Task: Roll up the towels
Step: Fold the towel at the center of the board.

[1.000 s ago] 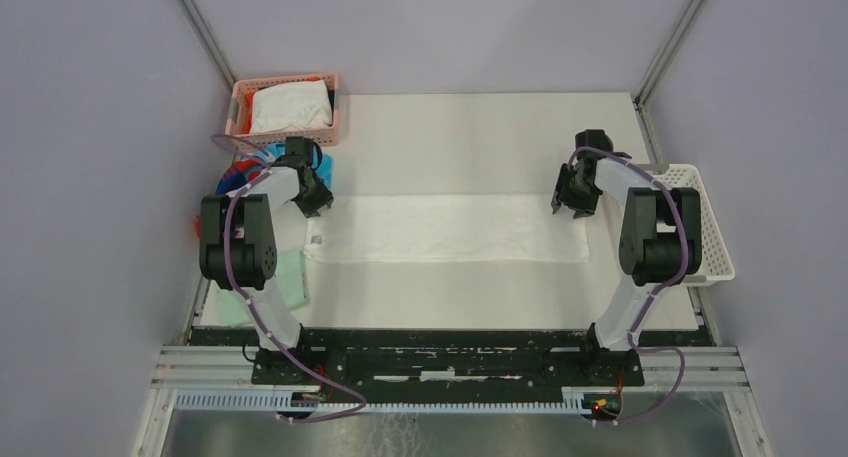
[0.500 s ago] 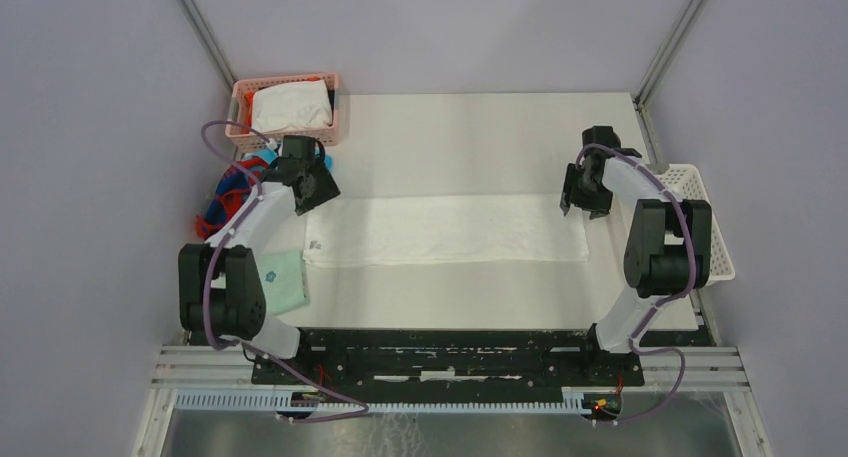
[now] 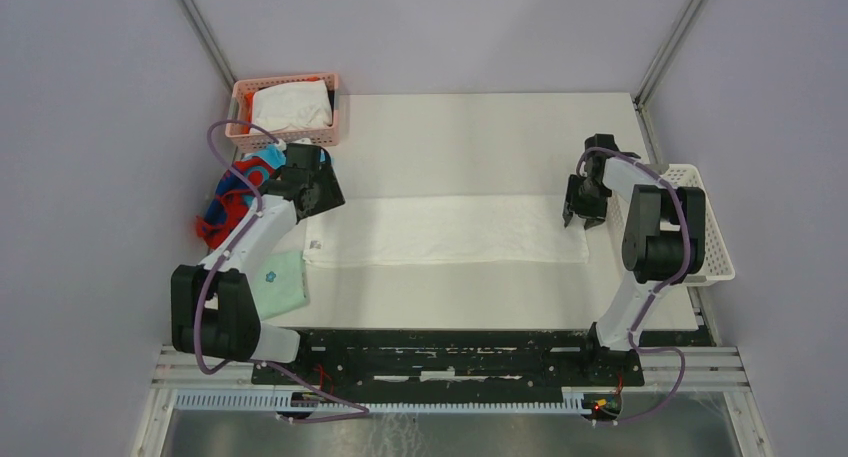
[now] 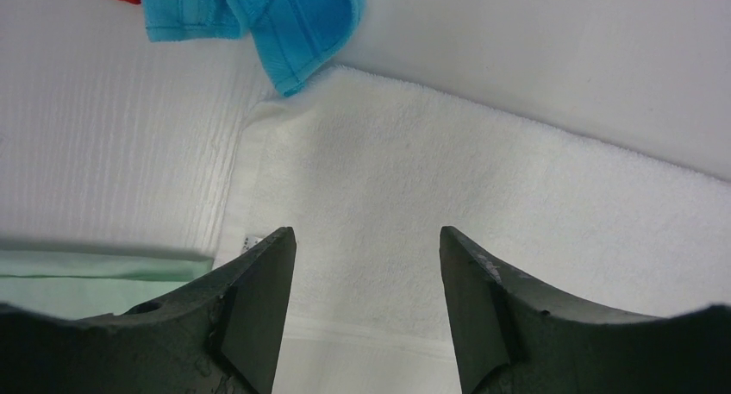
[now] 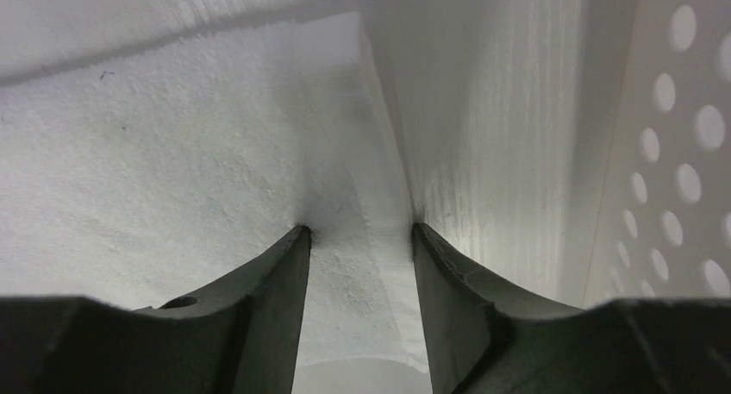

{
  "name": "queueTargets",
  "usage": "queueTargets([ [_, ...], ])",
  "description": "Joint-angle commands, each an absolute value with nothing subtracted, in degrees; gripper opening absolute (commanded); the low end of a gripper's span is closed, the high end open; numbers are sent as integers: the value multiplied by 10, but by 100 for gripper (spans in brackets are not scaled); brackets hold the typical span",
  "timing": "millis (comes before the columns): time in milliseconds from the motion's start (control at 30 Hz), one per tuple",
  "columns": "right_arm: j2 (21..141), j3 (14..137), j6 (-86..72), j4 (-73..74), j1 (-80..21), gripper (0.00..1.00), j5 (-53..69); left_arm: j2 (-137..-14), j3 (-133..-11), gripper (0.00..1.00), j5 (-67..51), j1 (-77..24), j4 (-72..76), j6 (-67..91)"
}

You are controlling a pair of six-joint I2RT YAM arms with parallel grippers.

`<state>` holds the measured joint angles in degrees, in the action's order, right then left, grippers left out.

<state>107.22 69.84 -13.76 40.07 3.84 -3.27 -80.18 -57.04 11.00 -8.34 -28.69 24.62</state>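
Since my bases sit at the near edge of the table (image 3: 470, 302), the closest thing to me is the mint cloth (image 3: 283, 282), folded flat on my left. Just past it the white towel (image 3: 445, 229) lies spread in a long strip across the middle of the table, its left end touching the mint cloth and a small tag (image 4: 250, 241) showing at that end.

My left gripper (image 4: 366, 234) hangs over the towel's left end. Its jaws are spread wide with nothing between them, clear of the cloth. My right gripper (image 5: 358, 228) is at the towel's right end. Its jaws are parted, both tips are pressed down onto the cloth, and the hem runs between them. Just to its right stands the white basket (image 5: 681, 153), its wall full of round holes.

Farther left, the blue towel (image 4: 276, 15) lies crumpled, one corner touching the white towel's far left corner. The red towel (image 3: 212, 220) is heaped beside it at the table's left edge. Farthest back sits the pink basket (image 3: 290, 80), holding a white cloth (image 3: 290, 105).
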Motion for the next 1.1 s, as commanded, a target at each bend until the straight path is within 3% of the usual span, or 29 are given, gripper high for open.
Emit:
queueTargets([
  [0, 1118, 686, -138, 421, 38, 52, 29, -776, -575, 70, 115, -89, -281, 215],
  [100, 1122, 691, -137, 428, 38, 36, 43, -770, -574, 70, 109, -89, -278, 216],
  [233, 1103, 695, -140, 434, 38, 3, 29, -765, -572, 70, 103, -92, -277, 215],
  [267, 1087, 695, -142, 435, 38, 1, 20, -763, -572, 70, 104, -93, -277, 215],
  [533, 951, 764, -146, 496, 38, 0, -160, -745, -566, 70, 93, -102, -287, 222],
  [833, 951, 859, -126, 545, 12, 0, -336, -730, -539, 71, 57, -101, -298, 235],
  [1067, 944, 912, -133, 581, -120, 1, -257, -750, -520, 70, 14, -101, -289, 257],
])
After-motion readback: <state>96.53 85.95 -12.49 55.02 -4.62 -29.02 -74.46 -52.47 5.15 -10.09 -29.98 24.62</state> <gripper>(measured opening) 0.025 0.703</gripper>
